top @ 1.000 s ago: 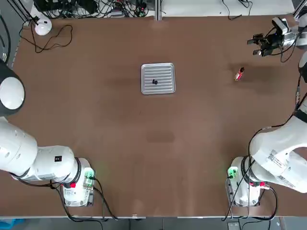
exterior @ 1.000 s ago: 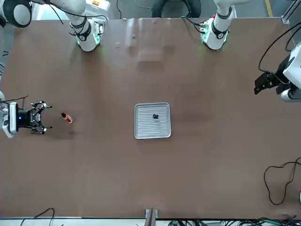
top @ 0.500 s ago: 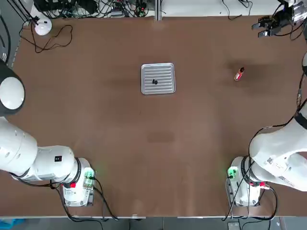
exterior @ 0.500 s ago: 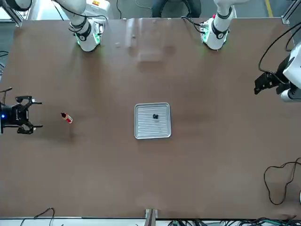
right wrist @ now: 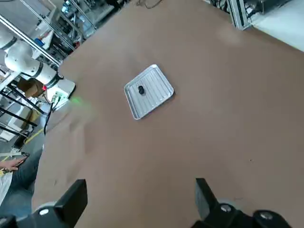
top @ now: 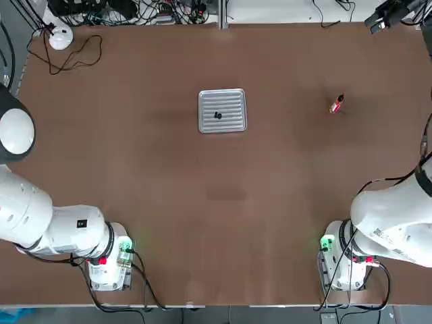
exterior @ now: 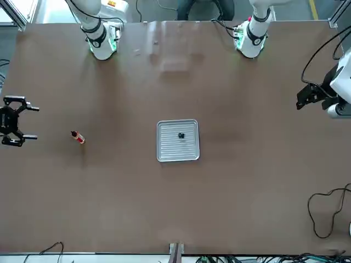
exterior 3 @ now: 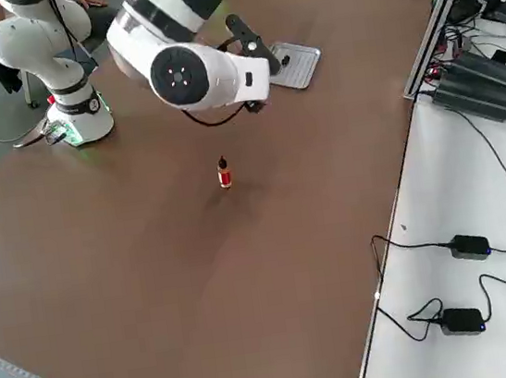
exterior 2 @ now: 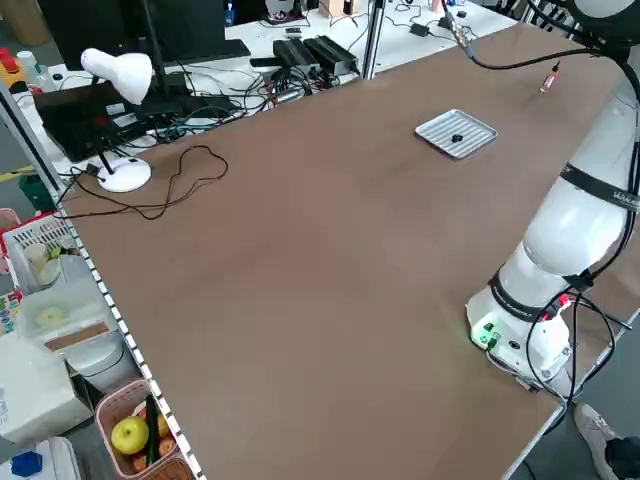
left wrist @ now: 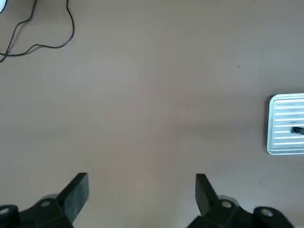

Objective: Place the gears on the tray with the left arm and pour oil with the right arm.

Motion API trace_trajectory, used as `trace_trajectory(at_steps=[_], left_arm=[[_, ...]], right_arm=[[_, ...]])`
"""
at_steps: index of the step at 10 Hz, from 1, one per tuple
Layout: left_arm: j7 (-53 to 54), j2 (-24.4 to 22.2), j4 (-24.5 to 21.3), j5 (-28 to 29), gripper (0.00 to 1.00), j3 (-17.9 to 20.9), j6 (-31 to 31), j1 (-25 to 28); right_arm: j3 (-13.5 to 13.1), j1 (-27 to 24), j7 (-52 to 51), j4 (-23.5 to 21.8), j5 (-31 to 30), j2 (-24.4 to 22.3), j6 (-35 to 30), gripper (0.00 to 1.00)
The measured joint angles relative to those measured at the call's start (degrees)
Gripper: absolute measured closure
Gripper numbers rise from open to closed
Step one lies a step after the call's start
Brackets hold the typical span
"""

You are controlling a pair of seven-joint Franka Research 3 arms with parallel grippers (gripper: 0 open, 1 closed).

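The ribbed silvery tray (top: 233,101) lies mid-table, toward the far side, with the two dark gears (top: 217,115) resting on it side by side. The same tray (exterior: 171,148) and gears (exterior: 181,135) show in the front view. The oil bottle (top: 336,104) stands upright on the bare table, right of the tray. My right gripper (exterior: 32,123) hangs open and empty near the table's far right edge, well clear of the oil bottle (exterior: 78,137). My left gripper (left wrist: 140,190) is open and empty, held high at the table's left side, with the tray (left wrist: 280,142) far off.
A white desk lamp (top: 59,38) and its looping cable sit at the far left corner. Cables and power bricks line the bench behind the table. Both arm bases (top: 111,260) (top: 343,256) with green lights stand at the near edge.
My right gripper has drawn back from beside the oil bottle toward the far right corner, empty. The bottle, tray, gears and left arm have not moved.
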Motion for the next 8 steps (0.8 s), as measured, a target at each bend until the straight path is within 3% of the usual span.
trace_trajectory(at_steps=[3, 6, 8], left_arm=[[0.0, 0.0, 0.0, 0.0, 0.01, -0.01, 0.0, -0.02], [0.0, 0.0, 0.0, 0.0, 0.01, -0.01, 0.0, -0.03], [0.0, 0.0, 0.01, 0.0, 0.01, -0.01, 0.0, -0.04]], right_arm=[[-0.12, 4.1, 7.41, 0.02, -4.45, -2.9, 1.34, 0.0], [-5.39, 15.06, 19.35, -1.55, -14.38, -10.38, 8.15, 0.0], [-6.15, 17.9, 23.1, -3.85, -19.75, -14.51, 11.18, 0.0]])
